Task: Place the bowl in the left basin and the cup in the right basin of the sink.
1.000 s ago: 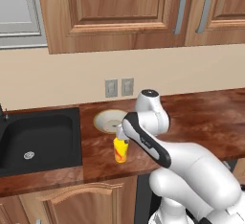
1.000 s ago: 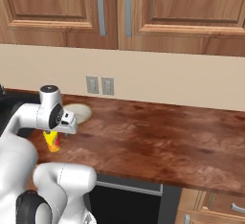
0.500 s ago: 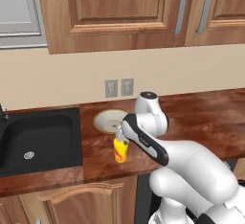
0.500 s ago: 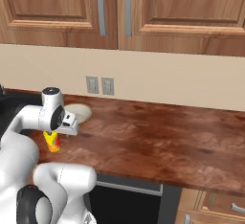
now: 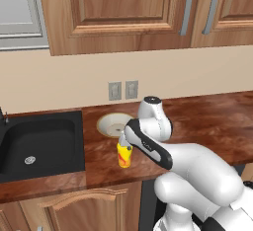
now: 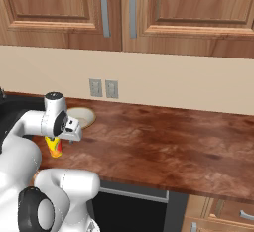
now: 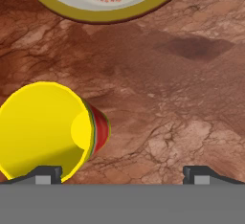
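Cup and bowl on the counter, open gripper just above the cup.

The yellow cup point(image 5: 124, 156) stands upright on the brown counter point(image 5: 207, 121), near its front edge and to the right of the black sink point(image 5: 39, 143). In the hand view the cup's open mouth point(image 7: 45, 132) sits at the lower left, with a red band near its base, and the left fingertip point(image 7: 45, 174) lies over its rim while the right fingertip is well off to the side over bare counter. The gripper point(image 7: 122, 175) has its jaws spread wide and grips nothing. The bowl point(image 5: 114, 124) rests on the counter just behind the cup, apart from it, cream inside with a tan rim, close to the sink's right edge. Two wall outlets point(image 5: 123, 90) sit on the beige wall above the bowl, under wooden cabinets point(image 5: 128, 13).
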{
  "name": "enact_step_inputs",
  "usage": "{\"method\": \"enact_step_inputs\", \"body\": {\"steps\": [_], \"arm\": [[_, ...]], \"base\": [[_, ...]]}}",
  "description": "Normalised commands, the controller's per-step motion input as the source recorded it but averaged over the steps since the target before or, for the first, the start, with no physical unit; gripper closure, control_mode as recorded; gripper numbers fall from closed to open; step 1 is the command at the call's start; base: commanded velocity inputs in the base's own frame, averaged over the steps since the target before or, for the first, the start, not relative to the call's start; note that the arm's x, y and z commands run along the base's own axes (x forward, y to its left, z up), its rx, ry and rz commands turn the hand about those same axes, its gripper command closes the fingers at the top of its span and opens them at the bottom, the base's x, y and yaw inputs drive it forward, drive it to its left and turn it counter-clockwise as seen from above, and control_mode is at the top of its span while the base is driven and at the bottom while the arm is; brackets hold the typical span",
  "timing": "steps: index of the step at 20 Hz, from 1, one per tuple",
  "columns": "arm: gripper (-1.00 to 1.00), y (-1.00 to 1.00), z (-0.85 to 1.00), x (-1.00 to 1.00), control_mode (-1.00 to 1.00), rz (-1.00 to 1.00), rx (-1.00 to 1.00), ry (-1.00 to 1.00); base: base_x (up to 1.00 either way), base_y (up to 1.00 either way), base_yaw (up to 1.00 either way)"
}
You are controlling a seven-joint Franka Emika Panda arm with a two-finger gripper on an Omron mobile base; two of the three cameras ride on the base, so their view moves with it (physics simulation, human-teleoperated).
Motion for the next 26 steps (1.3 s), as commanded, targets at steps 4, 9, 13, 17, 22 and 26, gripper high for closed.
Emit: {"method": "enact_step_inputs", "body": {"steps": [4, 9, 13, 17, 22, 26], "arm": [[-1.0, 0.0, 0.0, 0.0, -1.0, 0.0, 0.0, 0.0], [-1.0, 0.0, 0.0, 0.01, -1.0, 0.0, 0.0, 0.0], [-1.0, 0.0, 0.05, 0.0, -1.0, 0.0, 0.0, 0.0], [-1.0, 0.0, 0.09, 0.0, -1.0, 0.0, 0.0, 0.0], [-1.0, 0.0, 0.1, 0.0, -1.0, 0.0, 0.0, 0.0], [-1.0, 0.0, 0.02, 0.0, -1.0, 0.0, 0.0, 0.0]], "base": [[0.0, 0.0, 0.0], [0.0, 0.0, 0.0], [0.0, 0.0, 0.0], [0.0, 0.0, 0.0], [0.0, 0.0, 0.0], [0.0, 0.0, 0.0]]}}
